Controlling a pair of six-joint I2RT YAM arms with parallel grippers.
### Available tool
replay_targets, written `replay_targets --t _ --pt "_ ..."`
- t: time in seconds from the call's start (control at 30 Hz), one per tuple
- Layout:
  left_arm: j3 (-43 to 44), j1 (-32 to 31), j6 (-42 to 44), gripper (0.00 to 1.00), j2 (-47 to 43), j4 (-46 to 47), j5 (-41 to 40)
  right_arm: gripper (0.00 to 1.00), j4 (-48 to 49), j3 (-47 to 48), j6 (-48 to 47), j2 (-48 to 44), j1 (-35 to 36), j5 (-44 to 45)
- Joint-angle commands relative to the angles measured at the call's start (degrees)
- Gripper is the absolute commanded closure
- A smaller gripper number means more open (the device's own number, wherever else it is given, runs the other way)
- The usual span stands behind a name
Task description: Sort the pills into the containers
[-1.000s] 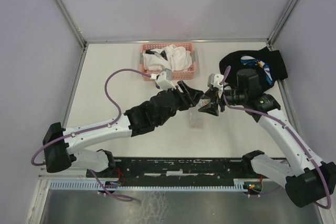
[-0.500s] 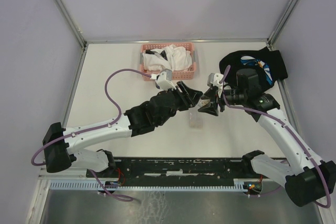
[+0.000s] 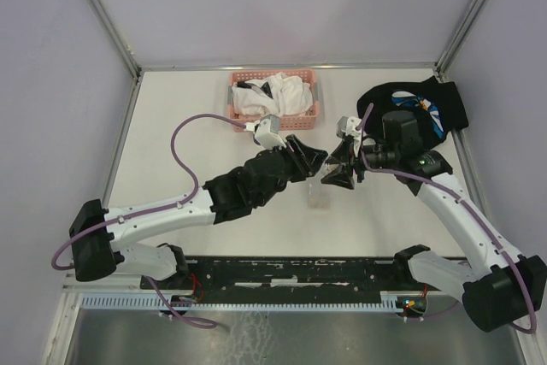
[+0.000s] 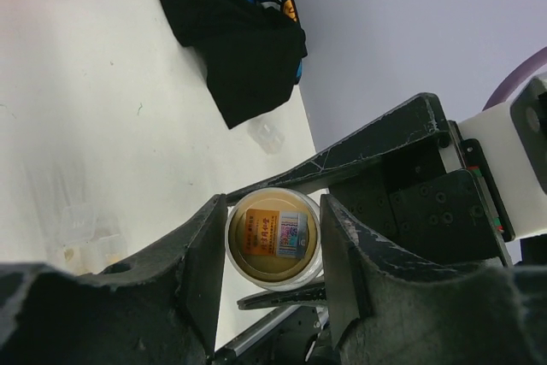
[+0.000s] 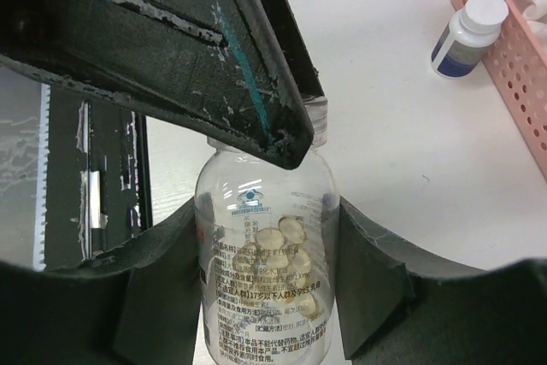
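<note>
Barely any shift since 1 s ago: both claws edged slightly left. Clear box [image 3: 318, 197] lies on tabletop [image 3: 179, 96], just nearside of the claws. Right claw [image 3: 338, 174] pinches pill bottle [image 5: 265, 297], pills [image 5: 286, 254] inside. Left claw [image 3: 313, 162] is clamped on its neck. Beyond: small white-capped bottle [image 5: 468, 32] beside pink basket [image 3: 303, 111].

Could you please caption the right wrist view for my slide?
Right gripper holds a clear pill bottle of pale tablets, the left gripper at its neck.
</note>
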Motion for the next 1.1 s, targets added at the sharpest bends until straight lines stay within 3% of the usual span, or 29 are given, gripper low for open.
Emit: replay_targets --t 0.0,0.13,0.27,0.4,0.53,0.63,0.77,0.87,0.97,1.07 --pt "-1.1 -0.3 6.1 0.63 -0.9 6.2 3.8 0.96 3.7 2.7 4.5 0.9 0.1 -5.1" --pt "-4.1 -0.3 16.7 0.7 -2.1 11.7 12.8 0.97 6.7 2.9 10.0 2.1 -0.9 -9.7" --pt "-11.1 1.2 25.9 0.74 -4.9 22.3 28.7 0.98 16.6 1.0 22.6 2.9 -2.0 -16.2" --pt "-16.0 7.6 26.2 0.8 -5.7 31.5 48.7 0.98 26.5 -0.8 32.6 3.1 -2.2 -19.5" --pt "-18.1 13.1 23.3 0.81 -3.1 45.1 67.6 0.98 28.0 -0.5 35.3 3.8 -2.2 -20.9" --pt "-15.8 13.5 28.1 0.8 -0.6 43.7 74.1 0.98 28.1 -0.3 35.8 4.2 -2.2 -21.2" --pt "-12.8 15.5 31.4 0.78 2.2 39.2 75.4 0.98 28.1 -0.2 35.9 4.2 -2.2 -21.3" --pt "-13.8 18.5 25.7 0.66 3.2 44.0 74.3 0.98 27.9 -0.2 35.7 3.9 -2.2 -21.3" --pt "-14.7 19.9 20.6 0.44 3.2 47.5 72.0 0.98 26.1 0.1 33.7 3.8 -2.2 -21.0" --pt "-14.7 20.0 19.6 0.25 1.8 45.3 68.3 0.98 22.4 0.9 30.3 3.9 -2.2 -20.7"
